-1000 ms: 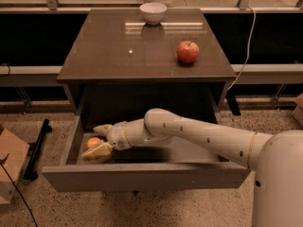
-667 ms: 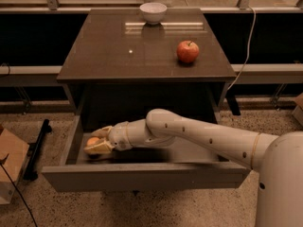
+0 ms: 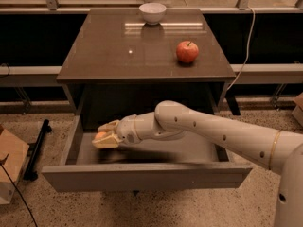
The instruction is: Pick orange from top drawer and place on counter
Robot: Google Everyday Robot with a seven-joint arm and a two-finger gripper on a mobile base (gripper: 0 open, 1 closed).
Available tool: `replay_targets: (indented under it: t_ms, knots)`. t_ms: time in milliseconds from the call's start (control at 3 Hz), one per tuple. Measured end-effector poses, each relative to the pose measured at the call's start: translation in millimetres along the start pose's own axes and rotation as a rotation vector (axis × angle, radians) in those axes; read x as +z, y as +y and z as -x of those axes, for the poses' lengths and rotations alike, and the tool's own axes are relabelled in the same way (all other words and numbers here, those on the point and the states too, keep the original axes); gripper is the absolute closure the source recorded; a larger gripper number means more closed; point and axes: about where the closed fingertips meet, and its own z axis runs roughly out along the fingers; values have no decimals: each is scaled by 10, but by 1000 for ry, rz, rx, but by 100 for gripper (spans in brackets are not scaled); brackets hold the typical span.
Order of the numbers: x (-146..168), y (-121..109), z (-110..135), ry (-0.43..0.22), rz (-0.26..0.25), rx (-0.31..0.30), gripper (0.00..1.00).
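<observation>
The top drawer (image 3: pixel 147 178) is pulled open below the counter (image 3: pixel 118 56). My gripper (image 3: pixel 99 136) is inside the drawer's left part, reaching in from the right. Its fingers (image 3: pixel 110 126) are shut on the small orange (image 3: pixel 101 135), which shows between them just above the drawer floor. My white arm crosses the drawer from the lower right.
A red apple (image 3: pixel 187 51) sits on the counter's right side and a white bowl (image 3: pixel 152 12) at its back edge. A cardboard box (image 3: pixel 9 160) and a black stand (image 3: pixel 37 148) are on the floor at left. A cable (image 3: pixel 242 51) hangs at right.
My gripper has moved up and slightly right inside the drawer, carrying the orange off the drawer's front-left floor.
</observation>
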Motion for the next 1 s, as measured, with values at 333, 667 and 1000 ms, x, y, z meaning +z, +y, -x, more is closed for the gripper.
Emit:
replay_targets:
  t_ms: [333,667,1000]
  knots:
    - [-425,-8,164,-6,-35,-14,100]
    - [-905,-35,396,-34,-95,-48,100]
    - [-1429,-89,699,-38,-164,-109,100]
